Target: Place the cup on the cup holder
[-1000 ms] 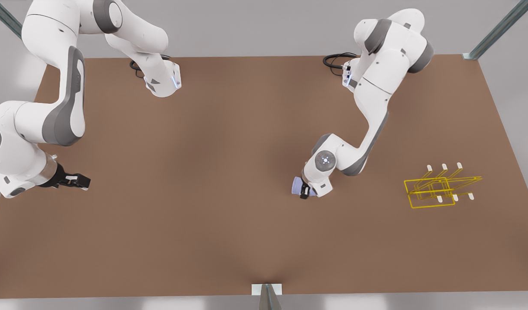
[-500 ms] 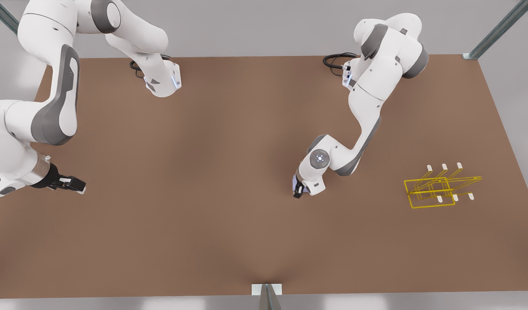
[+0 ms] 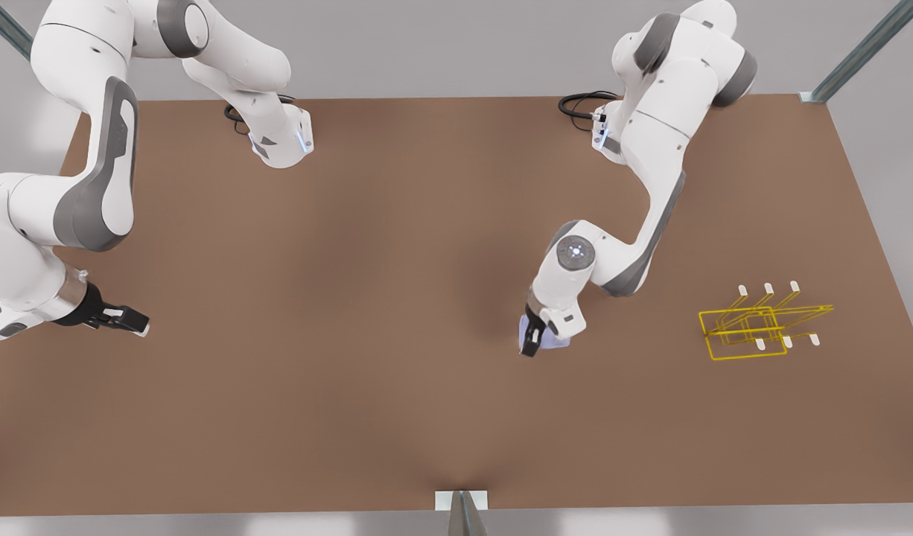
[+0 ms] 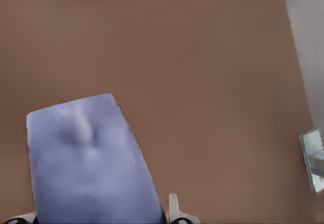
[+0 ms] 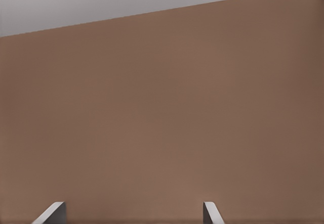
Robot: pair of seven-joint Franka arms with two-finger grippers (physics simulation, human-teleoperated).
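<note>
My left gripper (image 3: 532, 336) has lifted and swung rightward, fingers clamped on the small pale lavender cup (image 3: 553, 340). I'd carry it level toward the yellow wire cup holder (image 3: 754, 327). Right gripper (image 3: 121, 318) waits open.

The table (image 3: 352, 387) is a flat, matt brown sheet with an even, faintly fibrous look like board, and no gloss. The cup (image 4: 88, 163) is smooth, pale lavender-blue and plain, plastic-like with a soft satin finish. The cup holder (image 3: 754, 327) is thin bright-yellow wire, its prong tips capped in white. Both arms have glossy white shells with grey matt panels; the left gripper (image 3: 532, 344) and right gripper (image 3: 125, 318) have black, dull fingers. The corner posts look like brushed metal.
</note>
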